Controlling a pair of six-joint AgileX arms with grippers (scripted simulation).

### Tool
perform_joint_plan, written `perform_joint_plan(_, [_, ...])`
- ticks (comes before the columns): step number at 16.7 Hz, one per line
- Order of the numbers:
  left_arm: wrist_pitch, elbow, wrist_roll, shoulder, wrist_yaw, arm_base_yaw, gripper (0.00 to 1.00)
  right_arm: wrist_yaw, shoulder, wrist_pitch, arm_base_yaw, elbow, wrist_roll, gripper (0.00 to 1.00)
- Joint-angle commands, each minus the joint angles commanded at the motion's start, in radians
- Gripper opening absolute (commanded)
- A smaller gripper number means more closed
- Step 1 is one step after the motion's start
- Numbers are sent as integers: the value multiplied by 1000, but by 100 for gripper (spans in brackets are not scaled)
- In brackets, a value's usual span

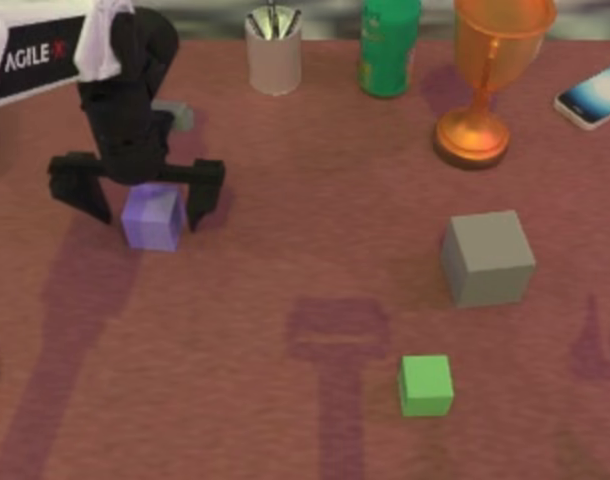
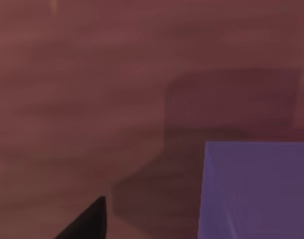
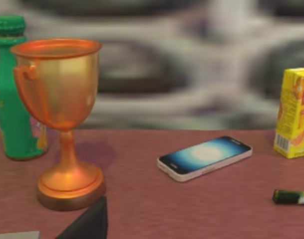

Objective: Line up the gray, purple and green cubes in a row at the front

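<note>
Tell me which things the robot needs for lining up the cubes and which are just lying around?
Needed: purple cube, with the open left gripper around it; gray cube; green cube.

Just lying around: pen cup, green bottle, orange trophy, phone, juice box, small marker.

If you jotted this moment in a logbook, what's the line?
left gripper: open, astride purple cube | gray cube, green cube: untouched | right arm: out of view
</note>
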Motion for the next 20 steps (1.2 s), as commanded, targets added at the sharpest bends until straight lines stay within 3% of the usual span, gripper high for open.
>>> perform_joint_plan(6, [37, -31, 1, 11, 0, 0, 100, 0, 0, 0, 0, 0, 0, 100])
perform_joint_plan(19, [37, -31, 1, 11, 0, 0, 2, 0, 0, 0, 0, 0, 0, 100])
perform_joint_plan(20, [37, -31, 1, 11, 0, 0, 0, 0, 0, 0, 0, 0, 0, 100])
